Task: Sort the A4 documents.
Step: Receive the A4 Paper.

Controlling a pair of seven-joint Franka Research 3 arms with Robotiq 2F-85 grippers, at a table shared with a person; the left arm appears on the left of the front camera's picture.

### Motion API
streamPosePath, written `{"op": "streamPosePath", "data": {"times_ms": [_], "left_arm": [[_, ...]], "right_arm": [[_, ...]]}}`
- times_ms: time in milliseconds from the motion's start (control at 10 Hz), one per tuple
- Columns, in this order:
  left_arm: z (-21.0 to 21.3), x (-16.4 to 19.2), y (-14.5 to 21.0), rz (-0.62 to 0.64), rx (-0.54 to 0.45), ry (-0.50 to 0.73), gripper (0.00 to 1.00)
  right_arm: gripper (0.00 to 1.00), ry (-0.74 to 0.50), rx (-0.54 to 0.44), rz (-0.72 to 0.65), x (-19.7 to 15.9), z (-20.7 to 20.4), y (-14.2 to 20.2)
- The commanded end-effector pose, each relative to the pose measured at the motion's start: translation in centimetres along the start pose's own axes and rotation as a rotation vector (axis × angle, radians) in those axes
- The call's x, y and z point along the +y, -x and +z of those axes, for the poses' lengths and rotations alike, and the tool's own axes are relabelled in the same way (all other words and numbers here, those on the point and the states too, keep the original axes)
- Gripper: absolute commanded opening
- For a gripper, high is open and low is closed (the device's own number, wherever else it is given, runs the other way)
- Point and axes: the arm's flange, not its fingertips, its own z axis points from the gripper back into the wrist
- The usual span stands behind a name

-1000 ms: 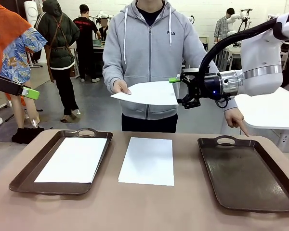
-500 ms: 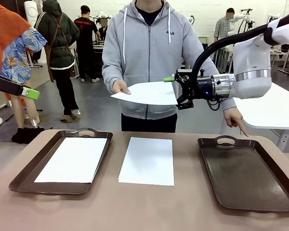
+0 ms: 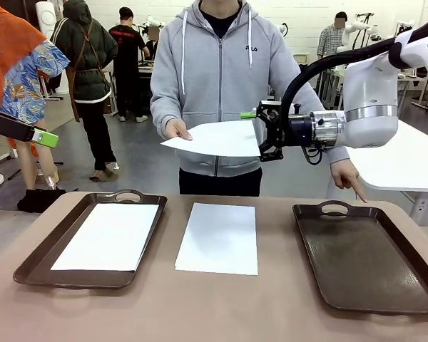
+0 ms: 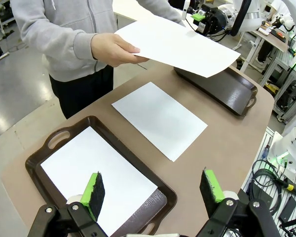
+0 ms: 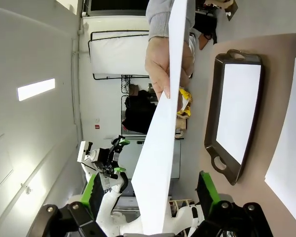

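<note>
**Ana:** Moved since a second ago is the right gripper. It went a little toward the bench's left side, and now the edge of the held sheet stands between its jaws.

**Ben:** What is around it?

**Ana:** The person's hand holds the other end of that sheet in the air, beyond the far edge of the bench. The person's other hand points down near the far right corner, just behind the right tray. The middle sheet lies flat on the bench. The left tray carries one more sheet.

**Ben:** And the jaws?

**Ana:** The right jaws are spread wide, one on each side of the paper, not pinching. Whether a pad touches it, I cannot tell. The left gripper hangs above the left tray, its jaws spread and holding nothing.
</note>
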Motion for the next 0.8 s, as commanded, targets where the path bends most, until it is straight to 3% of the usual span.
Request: {"op": "streamPosePath", "data": {"times_ms": [0,700], "left_arm": [[-0.06,0.04,0.02,-0.004,-0.001,0.006,1.0],[-0.06,0.04,0.02,-0.004,-0.001,0.006,1.0]], "right_arm": [[0.98,-0.046,0.002,-0.02,0.17,-0.62,-0.48],[0.35,-0.043,0.016,-0.024,-0.12,-0.88,-0.34]]}}
